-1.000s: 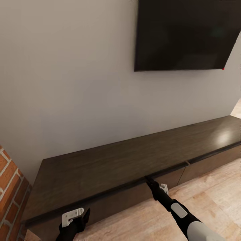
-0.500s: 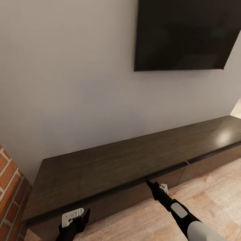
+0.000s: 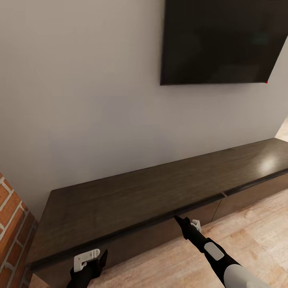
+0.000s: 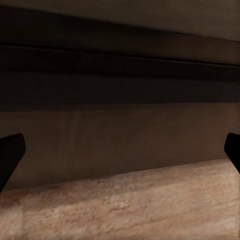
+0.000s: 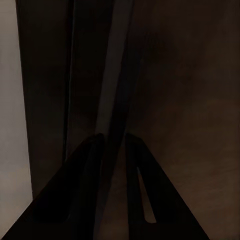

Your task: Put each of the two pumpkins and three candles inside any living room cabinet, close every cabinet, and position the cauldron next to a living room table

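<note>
Cabinet spans the wall beneath a dark television, drawer fronts shut. Right gripper, fingers nearly together, meets its top front lip. Left gripper spread wide, near the left drawer front.

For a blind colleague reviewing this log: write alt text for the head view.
The right gripper reaches to the front edge of a long, low, dark brown cabinet against a pale wall. The left gripper hangs near the cabinet's left end, by a brick wall. A dark wall-mounted TV hangs above, over a light wood floor.
</note>
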Tool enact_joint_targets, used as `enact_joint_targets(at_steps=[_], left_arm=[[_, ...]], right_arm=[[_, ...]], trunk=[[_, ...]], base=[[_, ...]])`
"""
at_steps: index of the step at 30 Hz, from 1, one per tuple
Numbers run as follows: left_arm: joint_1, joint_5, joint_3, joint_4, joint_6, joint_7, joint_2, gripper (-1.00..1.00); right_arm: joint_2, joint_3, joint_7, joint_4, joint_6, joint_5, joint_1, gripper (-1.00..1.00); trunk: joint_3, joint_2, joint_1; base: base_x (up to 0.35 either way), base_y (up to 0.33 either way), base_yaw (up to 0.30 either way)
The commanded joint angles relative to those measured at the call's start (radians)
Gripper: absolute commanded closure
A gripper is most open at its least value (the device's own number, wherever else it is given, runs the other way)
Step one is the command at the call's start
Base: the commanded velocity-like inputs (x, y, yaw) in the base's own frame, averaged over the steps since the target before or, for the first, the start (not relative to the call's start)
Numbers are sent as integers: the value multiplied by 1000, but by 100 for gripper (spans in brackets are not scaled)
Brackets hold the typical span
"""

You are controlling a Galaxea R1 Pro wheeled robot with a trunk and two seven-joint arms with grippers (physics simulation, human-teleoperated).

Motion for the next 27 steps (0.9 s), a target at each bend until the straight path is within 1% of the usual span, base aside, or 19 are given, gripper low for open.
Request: enact_joint_targets(at_steps=[1,8,10,12,13,15,17,27], left_arm=[[0,10,-2,-2,4,7,1,-100],[1,11,-3,-5,5,-3,2,-100],[1,8,-4,-6,6,-53,3,-100],[1,6,-5,-7,7,-83,4,-100],[2,5,-5,-7,7,-110,4,-100],[2,4,-5,-7,8,-139,5,-100],[3,3,-5,-7,9,-155,6,-100],[3,2,-5,-7,9,-169,6,-100]], right_arm=[[0,-6,4,1,8,-6,0,100],[0,-6,4,1,8,-6,0,100],[0,-6,4,1,8,-6,0,100],[0,-6,4,1,8,-6,0,100],[0,-6,4,1,8,-6,0,100],[0,-6,4,1,8,-6,0,100],[0,-6,4,1,8,-6,0,100],[0,-6,4,0,8,-5,0,100]], trunk=[[-1,0,0],[-1,0,0],[-1,0,0],[-1,0,0],[-1,0,0],[-1,0,0],[-1,0,0],[-1,0,0]], base=[[0,0,0],[0,0,0],[0,0,0],[0,0,0],[0,0,0],[0,0,0],[0,0,0],[0,0,0]])
